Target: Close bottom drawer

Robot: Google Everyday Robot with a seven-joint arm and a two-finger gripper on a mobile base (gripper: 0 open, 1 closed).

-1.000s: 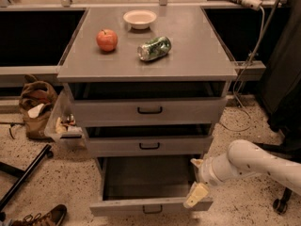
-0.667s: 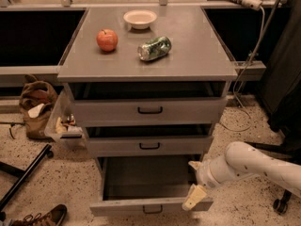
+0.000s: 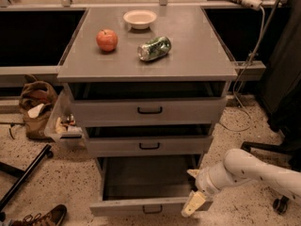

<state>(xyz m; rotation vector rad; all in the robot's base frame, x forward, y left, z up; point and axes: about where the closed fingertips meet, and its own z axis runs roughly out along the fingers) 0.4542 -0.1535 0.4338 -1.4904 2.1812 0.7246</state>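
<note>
The bottom drawer (image 3: pixel 141 205) of the grey cabinet is pulled far out. Its inside is dark and looks empty, and its small black handle (image 3: pixel 153 210) shows at the lower edge of the view. My gripper (image 3: pixel 194 189) is at the drawer's right front corner, on the white arm that reaches in from the right. It is open, with one cream finger (image 3: pixel 194 204) against the drawer front's right end and the other (image 3: pixel 193 173) by the drawer's right side. It holds nothing.
The two drawers above (image 3: pixel 149 109) (image 3: pixel 149 146) stand slightly open. On the cabinet top lie an apple (image 3: pixel 107 40), a crushed can (image 3: pixel 154 48) and a white bowl (image 3: pixel 140 19). A bag (image 3: pixel 35 107), a plastic bin (image 3: pixel 63 124), a black leg (image 3: pixel 23 175) and a shoe (image 3: pixel 44 217) are at the left. A chair base (image 3: pixel 277 204) is at the right.
My gripper has shifted slightly left and down toward the bottom drawer's right front corner. The drawer stands as far out as before.
</note>
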